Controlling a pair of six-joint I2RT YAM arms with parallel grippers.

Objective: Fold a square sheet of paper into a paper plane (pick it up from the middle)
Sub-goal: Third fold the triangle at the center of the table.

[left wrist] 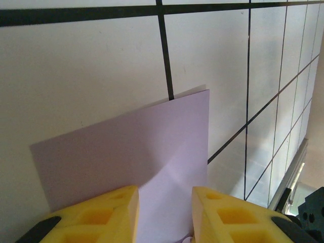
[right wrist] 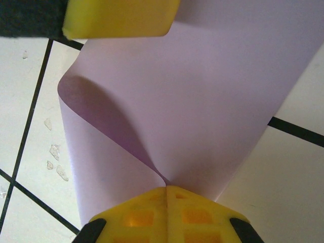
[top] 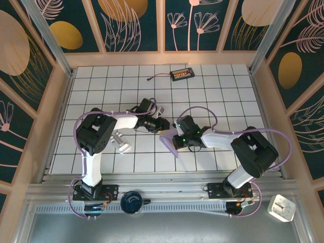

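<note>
Right gripper: found fully closed, both yellow fingertips pressed flush together on a pinch of the paper. From that pinch the lavender sheet fanned up and away from the camera. 1 edge curled over into a soft loop on the left of the wrist view.

Left gripper: found partly open. Its 2 yellow fingers stood apart with a clear gap. The paper ran through that gap, and neither pad visibly clamped it. Beyond the fingers the paper lay as a flat panel over the table, with a 2nd layer's edge showing just behind its top corner. In the right wrist view, 1 finger of the left gripper sat at the top edge, against or just over the paper; contact could not be confirmed.

Overhead: the 2 arms met near the middle of the tiled table. The left gripper and right gripper were close together, tips facing. The paper sat between and just below them, raised at the right gripper, its lower point toward the near edge.

Other items: a silvery block lay beside the left arm, apart from the paper. A small black-and-orange device with a lead sat near the far edge, well apart from both grippers
</note>
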